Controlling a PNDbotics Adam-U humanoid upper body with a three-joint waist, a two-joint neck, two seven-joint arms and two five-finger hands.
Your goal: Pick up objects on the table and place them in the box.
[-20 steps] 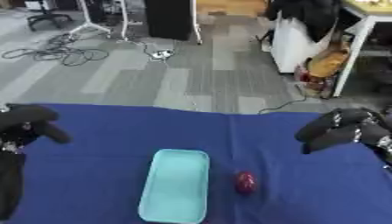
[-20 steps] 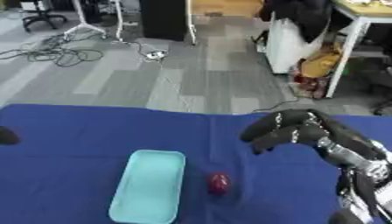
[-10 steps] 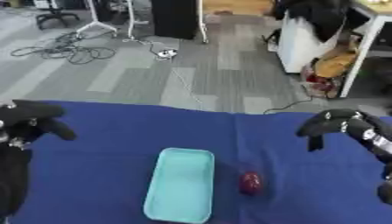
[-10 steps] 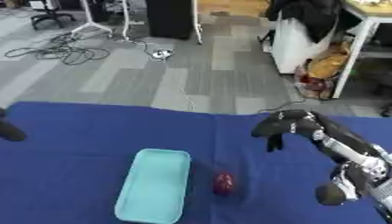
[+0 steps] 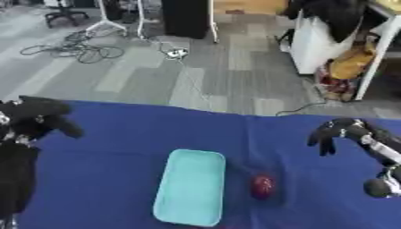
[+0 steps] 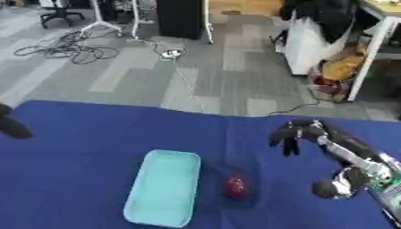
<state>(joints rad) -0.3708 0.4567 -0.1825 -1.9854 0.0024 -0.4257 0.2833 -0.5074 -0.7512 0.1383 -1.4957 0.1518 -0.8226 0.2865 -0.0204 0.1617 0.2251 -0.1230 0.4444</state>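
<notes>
Nearest you, the light teal box (image 5: 189, 186) lay lengthwise on the blue table (image 5: 109, 147), and nothing showed inside it. The small dark red object (image 5: 262, 186) sat on the cloth just beside the box's right wall, apart from it, below and to the left of your right hand (image 6: 296, 135).

That right hand hung above the table with its fingers drooping downward in a relaxed curl, holding nothing; the red object was near it but clearly not touched, and the box was farther off on the same side. The silver and black forearm ran back from it toward the lower right corner.

Your left hand (image 5: 40, 120) was at the left edge of the left eye view, well apart from the box, which lay to its right and lower. Its dark fingers were open and it carried nothing.

Beyond the table's far edge you had grey floor, a tangle of black cables (image 5: 77, 50), and a white table leg (image 5: 375, 60) at the right.
</notes>
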